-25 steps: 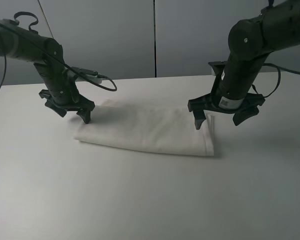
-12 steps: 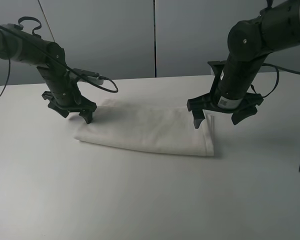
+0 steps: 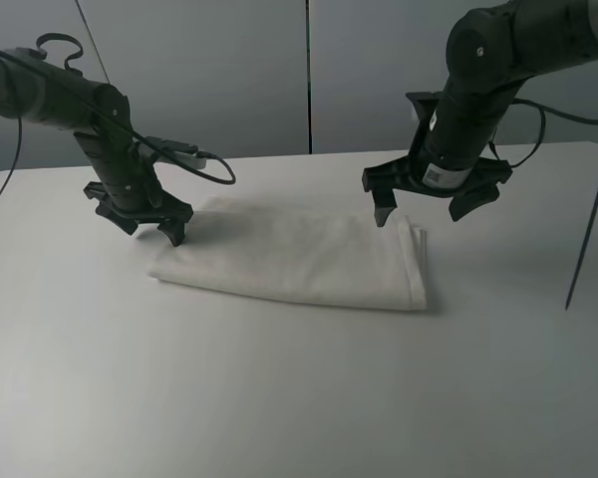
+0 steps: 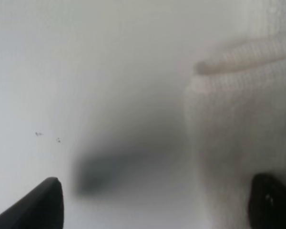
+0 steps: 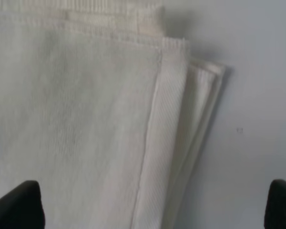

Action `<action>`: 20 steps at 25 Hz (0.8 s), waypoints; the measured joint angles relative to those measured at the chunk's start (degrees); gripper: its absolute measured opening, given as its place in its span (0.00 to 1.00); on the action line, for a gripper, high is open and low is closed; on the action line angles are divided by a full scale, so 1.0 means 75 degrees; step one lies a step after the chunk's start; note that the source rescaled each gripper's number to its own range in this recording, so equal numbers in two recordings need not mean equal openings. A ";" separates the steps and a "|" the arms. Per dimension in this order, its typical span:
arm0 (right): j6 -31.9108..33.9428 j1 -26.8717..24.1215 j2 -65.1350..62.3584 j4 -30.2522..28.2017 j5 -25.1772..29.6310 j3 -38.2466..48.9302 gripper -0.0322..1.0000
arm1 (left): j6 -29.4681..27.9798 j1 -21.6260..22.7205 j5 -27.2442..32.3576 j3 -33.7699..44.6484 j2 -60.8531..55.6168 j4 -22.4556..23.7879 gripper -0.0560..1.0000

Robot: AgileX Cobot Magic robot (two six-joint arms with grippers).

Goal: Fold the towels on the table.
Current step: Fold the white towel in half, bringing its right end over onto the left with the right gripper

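The left gripper is spread wide and holds nothing. It hangs low over the left end of the towel, on the side toward the far edge of the tabletop. The right gripper is also spread and empty, and hangs higher, above the towel's right end. The towel lies as a long folded strip, about midway between the left and right edges and nearer the far edge than the near one.

The left wrist view puts one finger over the towel's rounded fold and the other over bare tabletop, with a blurred shadow between them. I cannot tell whether either touches. The right wrist view shows what the high camera cannot: several layers stacked at the towel's corner, with a ribbed woven band along the top layer's edge, and bare tabletop beyond.

A black cable loops off the left arm above the tabletop's far-left part, and a thin one hangs at the right edge. Neither crosses the towel.

Against half a second ago, the right gripper has risen and drawn toward the far edge, clearing the towel's end. The left gripper and the towel sit as before.
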 joint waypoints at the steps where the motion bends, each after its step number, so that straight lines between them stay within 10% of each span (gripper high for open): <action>1: -0.0034 0.0000 0.0161 0.0000 0.0106 -0.0154 1.00 | 0.0000 0.0000 0.0000 -0.0005 0.0000 0.0000 1.00; 20: -0.0132 0.0000 0.1901 0.0226 0.0526 -0.1008 1.00 | 0.0104 0.0000 0.0072 -0.0034 0.0000 -0.0013 1.00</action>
